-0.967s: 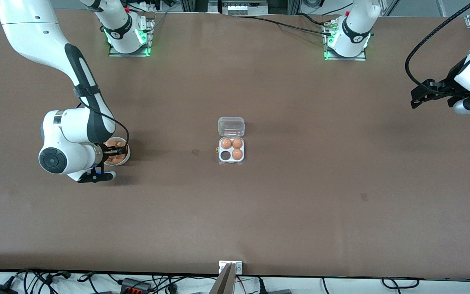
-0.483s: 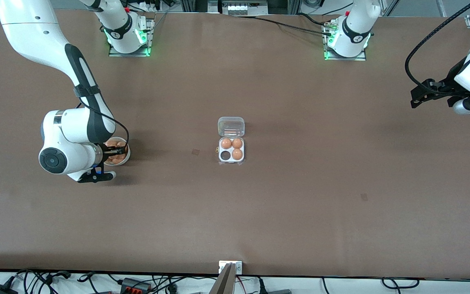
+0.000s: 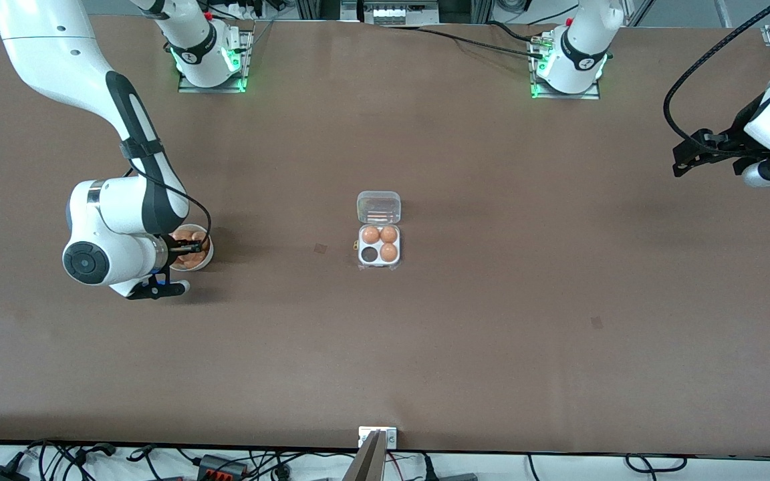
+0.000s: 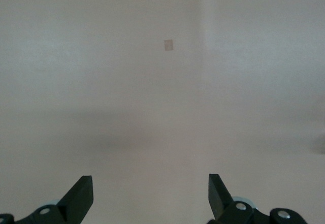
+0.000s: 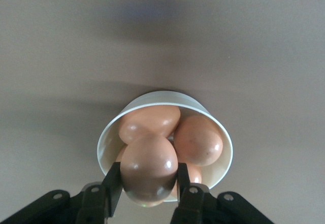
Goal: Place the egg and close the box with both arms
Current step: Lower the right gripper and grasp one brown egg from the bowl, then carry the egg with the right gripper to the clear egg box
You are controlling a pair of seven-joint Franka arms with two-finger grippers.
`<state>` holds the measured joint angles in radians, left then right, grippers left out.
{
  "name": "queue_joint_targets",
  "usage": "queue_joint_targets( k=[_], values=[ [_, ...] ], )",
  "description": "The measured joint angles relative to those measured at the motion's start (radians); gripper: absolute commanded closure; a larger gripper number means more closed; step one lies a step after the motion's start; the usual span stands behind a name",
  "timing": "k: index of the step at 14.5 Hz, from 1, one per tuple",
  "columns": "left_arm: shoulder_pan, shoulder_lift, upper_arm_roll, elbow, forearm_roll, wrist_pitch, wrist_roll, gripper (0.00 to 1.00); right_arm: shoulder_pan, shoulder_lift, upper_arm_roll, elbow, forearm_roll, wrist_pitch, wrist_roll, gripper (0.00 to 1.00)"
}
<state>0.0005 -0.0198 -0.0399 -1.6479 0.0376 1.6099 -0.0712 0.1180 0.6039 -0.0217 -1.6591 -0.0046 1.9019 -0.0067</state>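
Brown surface (image 3: 492,321), little changed from a second ago. Right arm reaches down to the white bowl (image 3: 206,262) near the right arm's end of the surface. Right pincer (image 3: 188,250) is in the bowl; compared with the earlier frames its fingers have drawn together and now sit clamped on the topmost egg (image 5: 149,168). In the right wrist view each finger (image 5: 112,186) presses a flank of that egg, which lies on top of the other eggs (image 5: 198,139) in the bowl. The held egg is at rim level, touching the eggs beneath it.

The arm's posture over the bowl matches the earlier frames apart from the closing of the fingers.

The box (image 3: 379,247) lies mid-surface, well apart from the bowl, unmoved. Its clear lid (image 3: 379,206) is swung open and lies flat on the side toward the robot bases. Three cells hold eggs; the fourth cell (image 3: 369,254), the one nearer the front camera and toward the right arm's end, shows dark and unfilled.

Left arm waits at its own end of the surface, unmoved. Left pincer (image 3: 709,155) hangs above the bare surface, spread fully wide, holding nothing; the left wrist view shows both fingertips (image 4: 81,196) far apart over plain tabletop with one small square mark (image 4: 168,44).
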Motion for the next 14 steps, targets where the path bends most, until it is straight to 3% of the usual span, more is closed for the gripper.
queue_joint_targets(
  k=[4, 7, 11, 14],
  values=[
    [0.0, 0.0, 0.0, 0.0, 0.0, 0.0, 0.0, 0.0, 0.01, -0.046, 0.05, 0.056, 0.006, 0.002, -0.003, 1.0],
    [0.0, 0.0, 0.0, 0.0, 0.0, -0.002, 0.0, 0.0, 0.02, -0.075, 0.114, 0.077, 0.103, 0.047, -0.003, 1.0],
    [0.0, 0.0, 0.0, 0.0, 0.0, -0.004, 0.0, 0.0, 0.033, -0.066, 0.182, 0.078, 0.135, 0.117, -0.019, 1.0],
    [0.0, 0.0, 0.0, 0.0, 0.0, -0.005, 0.0, 0.0, 0.036, -0.044, 0.216, 0.074, 0.141, 0.193, -0.156, 1.0]
  ],
)
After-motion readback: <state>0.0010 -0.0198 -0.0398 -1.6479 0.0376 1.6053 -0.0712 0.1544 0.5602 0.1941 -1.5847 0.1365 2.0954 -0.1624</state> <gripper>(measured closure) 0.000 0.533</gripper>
